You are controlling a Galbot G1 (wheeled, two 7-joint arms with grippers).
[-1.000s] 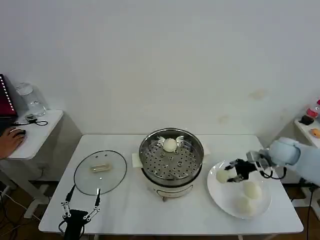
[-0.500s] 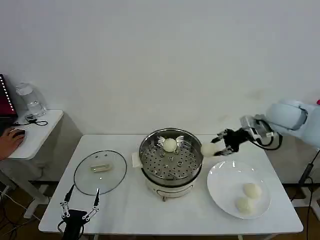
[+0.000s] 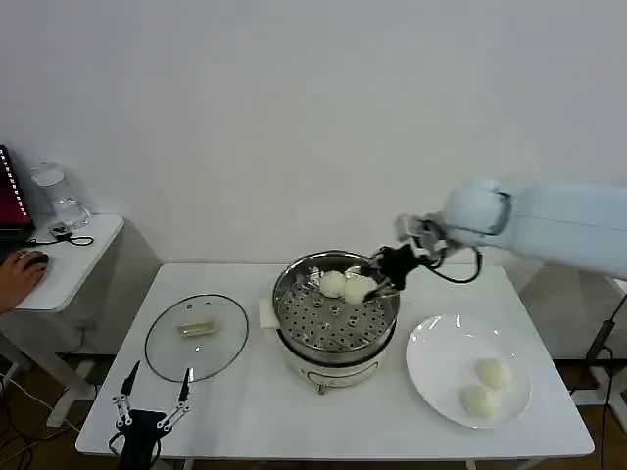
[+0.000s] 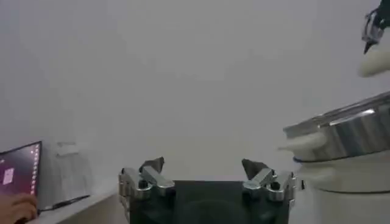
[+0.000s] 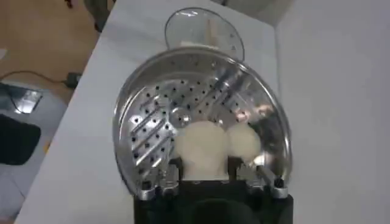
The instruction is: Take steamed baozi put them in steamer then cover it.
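My right gripper (image 3: 370, 287) reaches over the shiny steamer (image 3: 290, 305) from the right, shut on an off-white baozi (image 3: 357, 289) held just above the perforated tray. In the right wrist view that baozi (image 5: 202, 150) sits between the fingers (image 5: 172, 169), and a second baozi (image 5: 245, 141) lies on the tray beside it (image 3: 332, 284). Two more baozi (image 3: 492, 373) (image 3: 478, 400) rest on the white plate (image 3: 436, 362). The glass cover (image 3: 197, 336) lies flat on the table left of the steamer. My left gripper (image 3: 150, 401) waits open at the front left table edge.
A small side table (image 3: 69, 259) at the left holds a jar and cables, with a person's hand (image 3: 18, 272) on a mouse there. A white wall stands behind the table. In the left wrist view the steamer's rim (image 4: 341, 128) shows off to one side.
My right gripper lifted a baozi from the plate and carried it left, from above the plate's edge to over the steamer tray. The left arm stayed put.
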